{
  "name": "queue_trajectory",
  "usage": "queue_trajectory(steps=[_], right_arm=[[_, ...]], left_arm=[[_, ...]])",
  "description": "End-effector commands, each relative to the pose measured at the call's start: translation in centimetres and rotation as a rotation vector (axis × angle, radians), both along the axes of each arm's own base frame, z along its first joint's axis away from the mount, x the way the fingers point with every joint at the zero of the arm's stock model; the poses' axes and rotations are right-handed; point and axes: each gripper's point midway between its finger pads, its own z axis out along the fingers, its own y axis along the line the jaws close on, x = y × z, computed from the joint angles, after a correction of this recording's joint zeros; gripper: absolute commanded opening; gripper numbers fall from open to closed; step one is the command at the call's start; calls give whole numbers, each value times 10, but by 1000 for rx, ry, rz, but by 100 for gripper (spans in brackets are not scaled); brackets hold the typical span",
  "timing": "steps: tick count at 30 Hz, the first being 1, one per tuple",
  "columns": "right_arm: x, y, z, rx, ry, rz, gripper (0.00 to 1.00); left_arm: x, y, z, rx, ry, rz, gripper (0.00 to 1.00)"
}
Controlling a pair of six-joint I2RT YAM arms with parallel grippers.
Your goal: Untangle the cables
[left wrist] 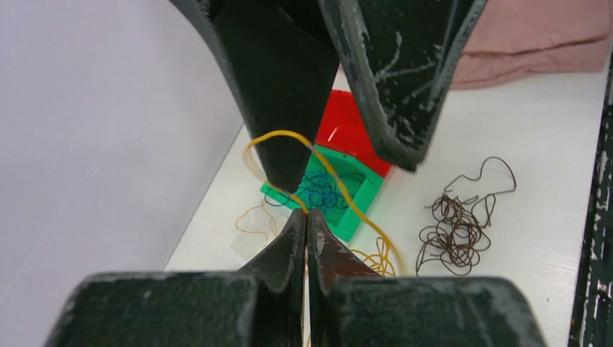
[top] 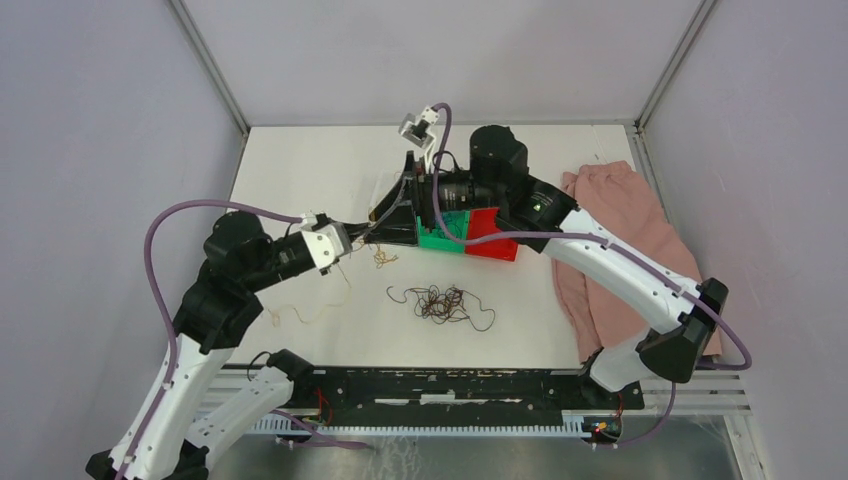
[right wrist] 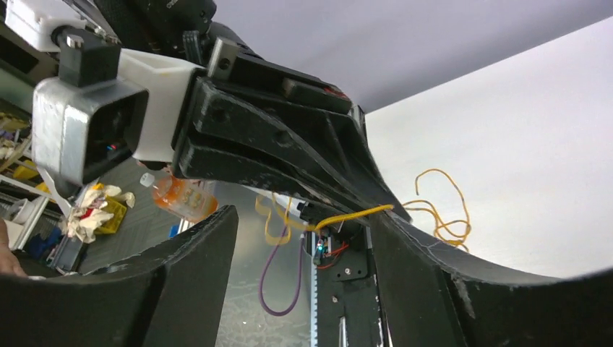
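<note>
**Left hand pinched on a yellow strand, right hand spread wide**

Far to my left, over the flat white table top (top: 300,170), hangs a loose, hair-thin tan wire strand (top: 305,317), the tail of the yellow one in my left gripper.

Next comes my left gripper (left wrist: 306,217). Its two black fingers are pressed together, and a curly yellow wire strand (left wrist: 340,189) is nipped between their tips. From that pinch the strand rises in an arch across the tip of one finger of my right gripper (left wrist: 347,172). It then hangs down free, apart from a small heap of yellow coils (left wrist: 376,260) on the table below my left fingers. I cannot tell whether the strand rests on that right finger or only passes in front of it.

Further right, toward the near middle of the table, a dark brown tangle of curly wire strands (top: 440,303) sits by itself, touching neither hand.

My right gripper meets the left one nose to nose. Its jaws stand wide apart and nothing is clamped between them.

Beneath and behind it is a shallow green plastic tray compartment (left wrist: 365,206), which holds a knot of thin blue wire strands (left wrist: 322,191). A red plastic compartment (top: 495,232) of the same kind sits against the green one's right side.

Farthest right, a crumpled pink cloth (top: 620,225) lies along the table's edge, well apart from every strand.
</note>
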Motion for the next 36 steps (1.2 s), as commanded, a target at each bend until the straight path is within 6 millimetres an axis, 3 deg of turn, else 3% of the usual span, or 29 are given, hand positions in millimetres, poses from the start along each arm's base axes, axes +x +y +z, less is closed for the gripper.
queue_trajectory(steps=[1,6,12,17,25,30,36], right_arm=[[6,-26,48,169,-21,-25,74],[38,-58,49,186,-89,-184,79],[40,-72,32,195,-308,-236,84],[29,-61,35,256,-380,-175,83],[-1,-25,46,295,-464,-76,83],[7,-8,52,329,-437,-114,76],[18,8,58,404,-375,-142,58]], left_arm=[[-4,0,52,-170,-84,19,3],[-23,-6,80,-230,-79,-60,3],[-38,-11,101,-305,-21,-119,3],[-45,-17,108,-346,41,-165,3],[-45,-22,117,-371,69,-186,3],[-51,-23,122,-387,96,-207,3],[-63,-26,127,-394,152,-261,3]])
